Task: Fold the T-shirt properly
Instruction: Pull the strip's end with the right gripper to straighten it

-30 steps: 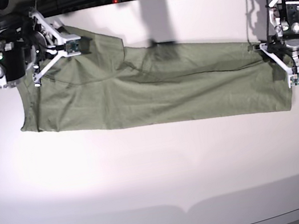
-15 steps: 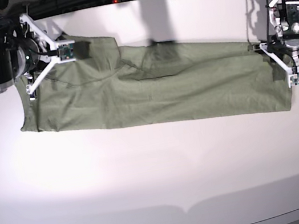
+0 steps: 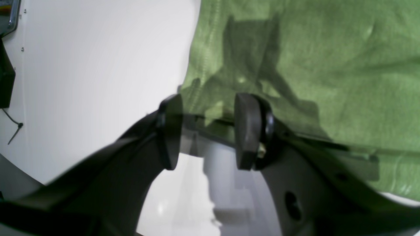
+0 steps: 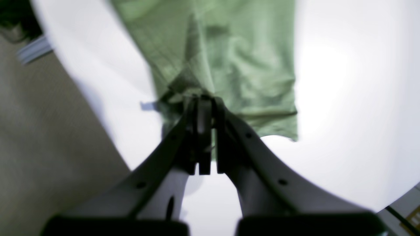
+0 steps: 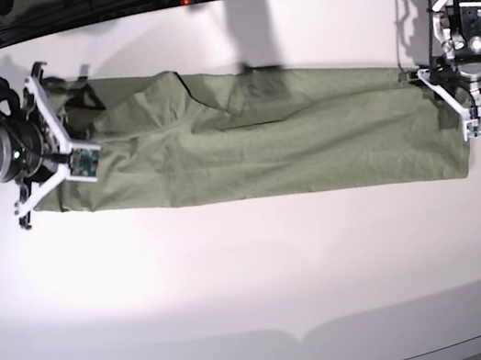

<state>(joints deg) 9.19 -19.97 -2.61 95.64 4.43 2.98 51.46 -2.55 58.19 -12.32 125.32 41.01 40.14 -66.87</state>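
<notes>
- Lying on the white table (image 5: 256, 270), the T-shirt (image 5: 262, 143) is seen spread as a long, wrinkled green band running across the base view.
- The right gripper (image 4: 205, 108) is shown at the band's left end in the base view, its jaws pressed together with green cloth bunched at the tips (a pinch on the fabric, as far as the blurred wrist view allows).
- From that pinch, a fold of cloth is seen rising toward the far edge of the table.
- The left gripper (image 3: 208, 131) is placed at the band's opposite end, over the hemmed edge of the shirt.
- Its jaws are held apart, with one pad (image 3: 247, 131) above the cloth and the other above bare table; the cloth's edge is seen between them.
- Dark shadows of the arm are cast on the fabric near that edge.
</notes>
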